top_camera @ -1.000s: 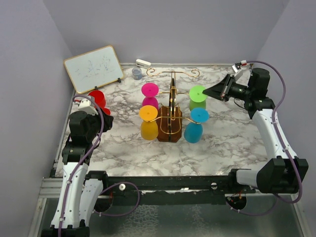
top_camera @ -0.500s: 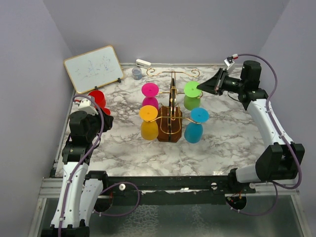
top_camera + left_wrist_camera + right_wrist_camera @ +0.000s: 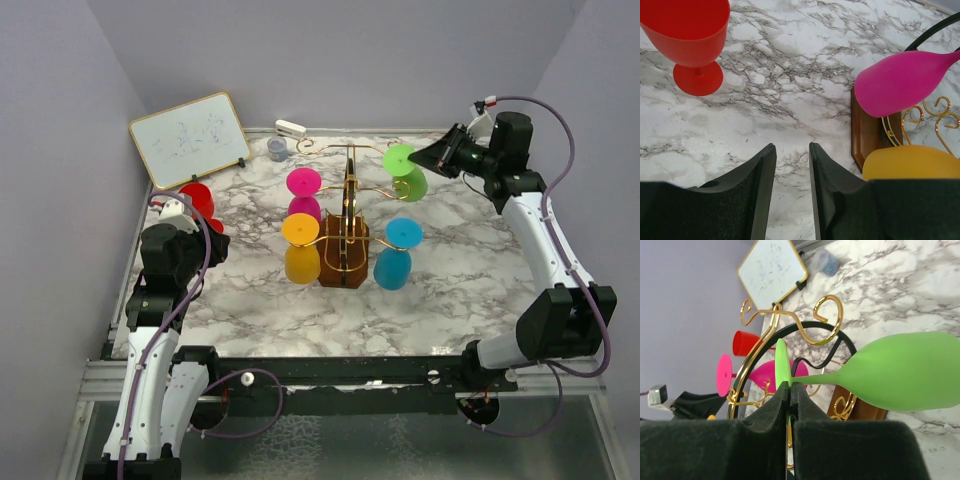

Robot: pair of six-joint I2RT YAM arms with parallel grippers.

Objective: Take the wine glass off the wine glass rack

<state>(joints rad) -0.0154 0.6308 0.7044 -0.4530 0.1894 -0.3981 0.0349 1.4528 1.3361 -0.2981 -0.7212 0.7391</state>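
Your right gripper [image 3: 790,386] is pinched tight on the foot rim of the green wine glass [image 3: 900,372]. The glass is tilted in the air, just right of the wine glass rack [image 3: 349,180] on its far side. It looks clear of the gold scroll arm, though the scroll sits close beside the foot.

Judgement: lift-off mostly done. You have yet to carry it away and stand it on the table [image 3: 460,290].

Your left gripper [image 3: 791,155]: jaws apart, nothing between them, well above the marble near the red glass [image 3: 690,30].

Count:
- Five glasses: green gripped, red standing on the table, and the pink glass [image 3: 303,183], orange glass [image 3: 300,230] and blue glass [image 3: 403,234] hanging.
- One rack.
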